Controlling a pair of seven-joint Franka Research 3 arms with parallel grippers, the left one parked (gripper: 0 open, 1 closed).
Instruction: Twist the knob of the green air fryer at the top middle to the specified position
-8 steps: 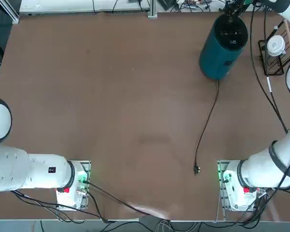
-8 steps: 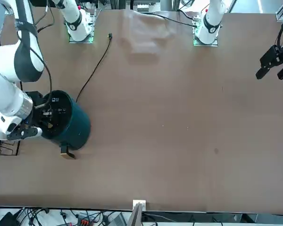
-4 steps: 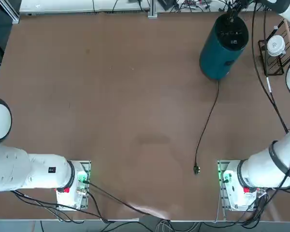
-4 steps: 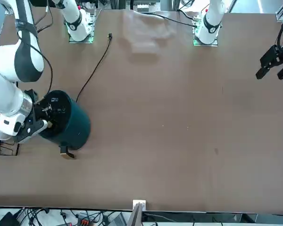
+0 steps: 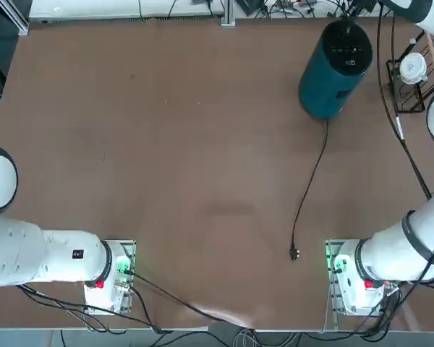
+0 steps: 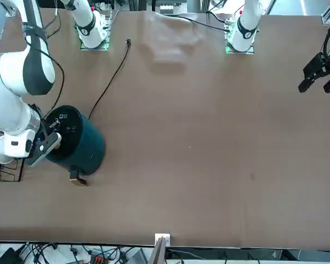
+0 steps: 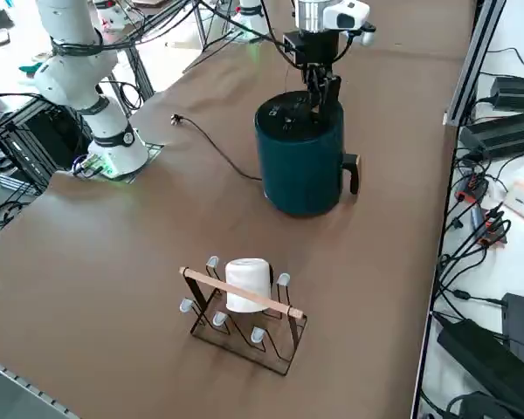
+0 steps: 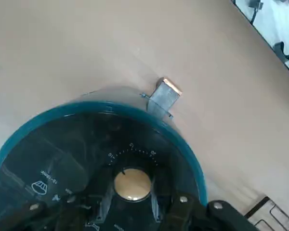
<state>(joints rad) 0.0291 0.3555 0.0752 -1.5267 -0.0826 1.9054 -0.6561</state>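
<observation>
The right hand point(image 8: 130, 211) sits over the green air fryer point(image 5: 333, 69) at the table's point(image 5: 166, 144) far right, fingers slightly apart and straddling the knob point(image 8: 131, 184), apparently gripping it. Over the last second the wrist has rotated, so the twist seems underway.

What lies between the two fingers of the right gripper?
In the wrist view, the gold knob of the green air fryer sits between the right gripper fingers.
</observation>
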